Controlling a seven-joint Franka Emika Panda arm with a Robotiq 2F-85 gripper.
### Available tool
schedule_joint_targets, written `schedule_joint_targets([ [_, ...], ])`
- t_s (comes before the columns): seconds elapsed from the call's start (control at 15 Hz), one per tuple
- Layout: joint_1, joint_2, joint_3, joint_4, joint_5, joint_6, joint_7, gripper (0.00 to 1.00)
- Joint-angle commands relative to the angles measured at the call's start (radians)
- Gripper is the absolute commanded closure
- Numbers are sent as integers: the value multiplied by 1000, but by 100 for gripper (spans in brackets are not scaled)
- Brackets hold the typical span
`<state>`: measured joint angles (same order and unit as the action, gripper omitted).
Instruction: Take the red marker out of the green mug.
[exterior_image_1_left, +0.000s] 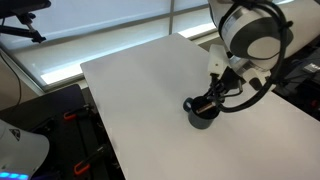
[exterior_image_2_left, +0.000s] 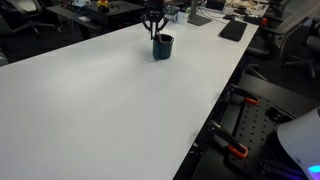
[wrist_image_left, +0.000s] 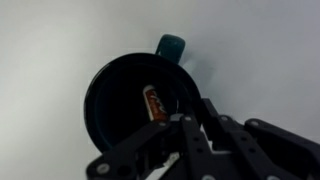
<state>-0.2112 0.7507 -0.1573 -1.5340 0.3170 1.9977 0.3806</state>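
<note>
1. The jaws hang just over the rim of the green mug (wrist_image_left: 108, 105). Their 2 tips are drawn near each other and grip nothing; whether they are fully closed, I cannot tell.
2. The red marker (wrist_image_left: 154, 102) lies inside the mug, apart from the jaws. In the wrist view it sits just beyond and left of the tips, its long axis running roughly toward them.
3. In an exterior view the mug (exterior_image_2_left: 162, 47) stands near the far edge of the surface (exterior_image_2_left: 100, 100). Open room spreads toward the near edge, so lifting out looks unobstructed.
</note>
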Motion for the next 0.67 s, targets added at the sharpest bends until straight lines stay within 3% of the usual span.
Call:
schedule_joint_targets([
  [0.0, 13, -39, -2, -49, -17, 29, -9, 93],
  [0.07, 14, -41, -1, -47, -16, 26, -5, 70],
  [0.13, 21, -38, -4, -42, -27, 22, -1, 60],
  [0.6, 108, -137, -5, -43, -145, -13, 12, 9],
])
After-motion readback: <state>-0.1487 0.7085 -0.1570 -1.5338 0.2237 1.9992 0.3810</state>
